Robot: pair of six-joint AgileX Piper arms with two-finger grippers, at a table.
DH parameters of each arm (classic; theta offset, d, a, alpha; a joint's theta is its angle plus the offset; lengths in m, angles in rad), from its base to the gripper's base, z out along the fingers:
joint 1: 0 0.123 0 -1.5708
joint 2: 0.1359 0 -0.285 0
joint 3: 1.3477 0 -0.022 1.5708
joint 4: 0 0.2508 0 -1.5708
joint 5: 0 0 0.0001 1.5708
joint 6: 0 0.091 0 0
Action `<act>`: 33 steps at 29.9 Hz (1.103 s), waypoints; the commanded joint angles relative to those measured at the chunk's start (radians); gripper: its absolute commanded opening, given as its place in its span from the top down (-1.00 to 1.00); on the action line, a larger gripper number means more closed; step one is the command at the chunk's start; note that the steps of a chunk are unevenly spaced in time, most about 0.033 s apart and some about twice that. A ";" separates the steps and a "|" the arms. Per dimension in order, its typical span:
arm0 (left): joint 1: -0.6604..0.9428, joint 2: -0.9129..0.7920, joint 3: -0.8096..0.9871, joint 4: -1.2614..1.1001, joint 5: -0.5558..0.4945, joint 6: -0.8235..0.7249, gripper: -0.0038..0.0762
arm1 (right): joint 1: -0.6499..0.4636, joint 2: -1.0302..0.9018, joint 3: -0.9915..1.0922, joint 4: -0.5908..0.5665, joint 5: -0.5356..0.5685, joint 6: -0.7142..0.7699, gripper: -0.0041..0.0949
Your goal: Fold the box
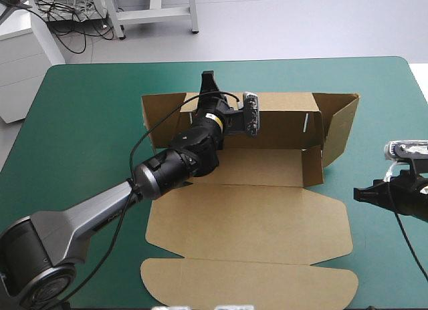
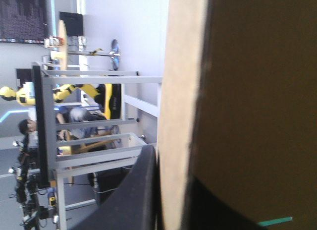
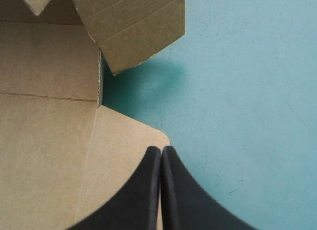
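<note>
The brown box (image 1: 254, 216) lies in the middle of the table, its back wall (image 1: 281, 119) raised and its lid flat toward the front edge. My left gripper (image 1: 208, 79) is at the top of the back wall near its middle. In the left wrist view the board's edge (image 2: 183, 91) runs between the black fingers (image 2: 141, 190), which are shut on it. My right gripper (image 1: 359, 193) hovers just off the box's right side, shut and holding nothing. Its tip (image 3: 161, 150) is over the rounded corner of the flat board (image 3: 49, 141).
The box's right end flap (image 1: 341, 126) stands angled outward; in the right wrist view this flap (image 3: 133, 27) is ahead of the gripper. The teal-green cover (image 1: 80, 123) surrounds the box, with the table's right edge close behind the right arm.
</note>
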 commanded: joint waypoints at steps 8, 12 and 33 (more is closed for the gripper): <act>-0.023 -0.033 0.136 0.411 -0.085 -0.351 0.93 | -0.007 -0.009 -0.025 0.078 -0.049 -0.012 0.90; -0.023 -0.001 0.136 0.461 -0.083 -0.351 0.93 | -0.007 -0.009 -0.025 0.118 -0.049 -0.083 0.83; -0.023 0.016 0.136 0.467 -0.076 -0.383 0.93 | -0.007 0.092 -0.025 0.252 -0.053 -0.096 -0.53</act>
